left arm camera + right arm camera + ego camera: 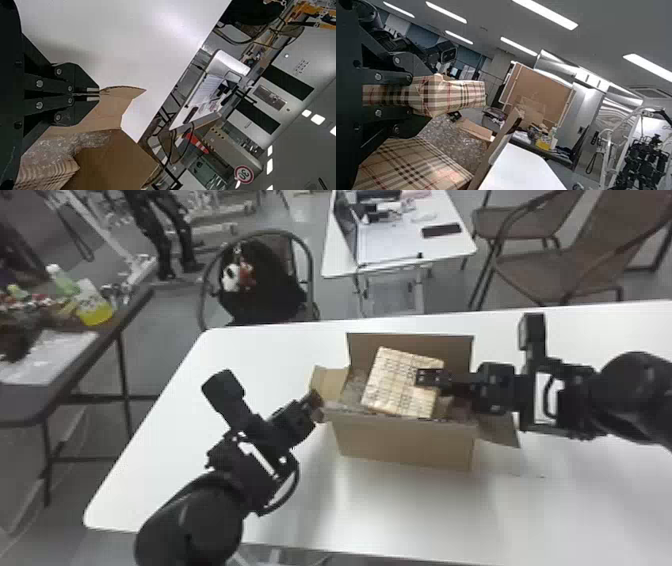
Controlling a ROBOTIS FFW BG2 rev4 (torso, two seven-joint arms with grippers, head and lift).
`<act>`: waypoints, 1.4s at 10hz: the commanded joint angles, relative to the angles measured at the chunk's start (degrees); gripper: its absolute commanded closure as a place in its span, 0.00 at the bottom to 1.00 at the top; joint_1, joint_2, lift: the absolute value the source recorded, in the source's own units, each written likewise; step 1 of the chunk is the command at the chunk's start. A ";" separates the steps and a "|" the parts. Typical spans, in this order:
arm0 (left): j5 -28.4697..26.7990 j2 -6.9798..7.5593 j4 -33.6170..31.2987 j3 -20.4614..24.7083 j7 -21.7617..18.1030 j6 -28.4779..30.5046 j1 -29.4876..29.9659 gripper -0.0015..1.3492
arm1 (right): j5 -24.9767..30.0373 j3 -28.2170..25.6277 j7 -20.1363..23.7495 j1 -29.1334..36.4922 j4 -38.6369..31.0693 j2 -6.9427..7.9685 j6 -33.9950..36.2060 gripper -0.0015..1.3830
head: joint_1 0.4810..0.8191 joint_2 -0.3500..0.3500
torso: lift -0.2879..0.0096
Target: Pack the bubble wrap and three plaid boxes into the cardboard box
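With my right gripper (429, 378) I have a flat beige plaid box (392, 382), checked in black, white and red, clasped between my two black fingers. I hold it tilted at the opening of the open brown cardboard box (402, 445), and my right arm comes in from the right of that cardboard box. How deep the plaid box sits in the opening I cannot tell.

My left gripper (316, 399) is at the left end of the cardboard box. Its fingers stand close together, pinched on the edge of the tan left flap (117, 101), which spreads outward over the table.

Inside the cardboard box, clear crinkled bubble wrap (455, 138) lies toward the left end. A second beige plaid box (415, 166) lies in there too, beside the bubble wrap and apart from the one I hold. I cannot tell whether a third is in with them.

The cardboard box stands upright on the white table (390, 510). Its back flap (410, 342) stands up behind the opening, and its right flap (500, 434) slants outward and down. Beyond the cardboard box, behind the table and to the left, a black bag (262, 295) rests on a chair (309, 265).
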 commanded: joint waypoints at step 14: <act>2.31 -0.15 -0.37 1.38 -0.11 -2.04 2.83 0.90 | 53.60 -51.90 -27.68 58.91 -70.42 2.21 -25.27 0.28 | 0.63 0.54 | 0.47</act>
